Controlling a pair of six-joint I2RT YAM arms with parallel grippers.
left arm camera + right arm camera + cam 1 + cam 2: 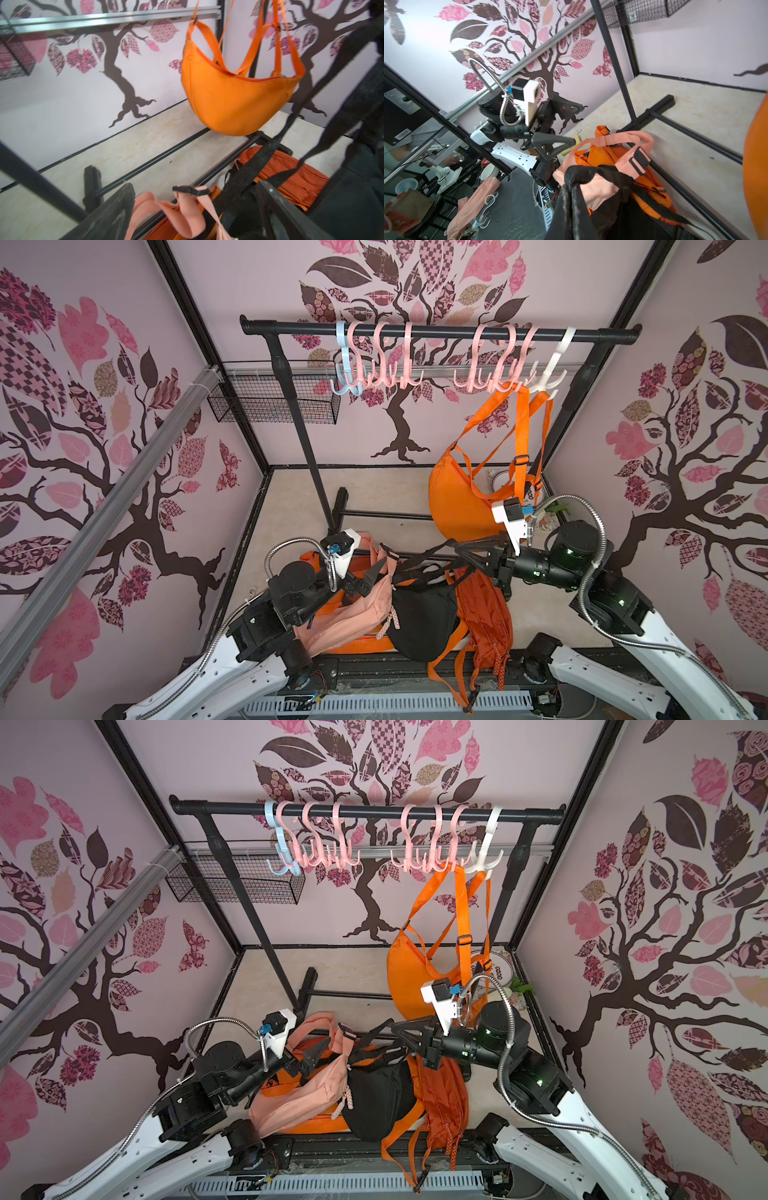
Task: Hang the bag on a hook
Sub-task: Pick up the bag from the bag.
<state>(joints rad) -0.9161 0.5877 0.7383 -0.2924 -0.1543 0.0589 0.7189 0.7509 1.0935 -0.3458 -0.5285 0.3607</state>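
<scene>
The rack (415, 329) is the biggest hazard. Its rail is high at the back, so the right arm (536, 568) has a long lift ahead. A bump against the post or rail could probably shake everything on it.

The orange bag (453, 497) hangs from the hooks at the right end, just above and behind the right arm. A straight rise there would likely run into it or catch its straps, so the free pink hooks (390, 377) further along look safer.

The black bag (419, 618), which I take to be the one to hang, lies on the desk (291, 497) at the front. It sits in a pile between a pink backpack (353, 614) and a rust-orange backpack (486, 614), overlapping both. Lifting it may drag a neighbour along. A loose orange strap (453, 659) runs out from under it, so a snag there seems likely.

The right jaws are pressed together on the black strap (268, 149), which runs slack from the bag. The webbing is thin and the bag hangs off to one side, so it could slide through the pinch during the lift.

The left jaws are spread and hold nothing, poised over the pink backpack. If they close here, they might take the pink strap (612, 139) instead, since it loops right beside the black one.

The hook prongs are small and the hooks hang loose on the rail. A push from the strap may just swing a hook aside.
</scene>
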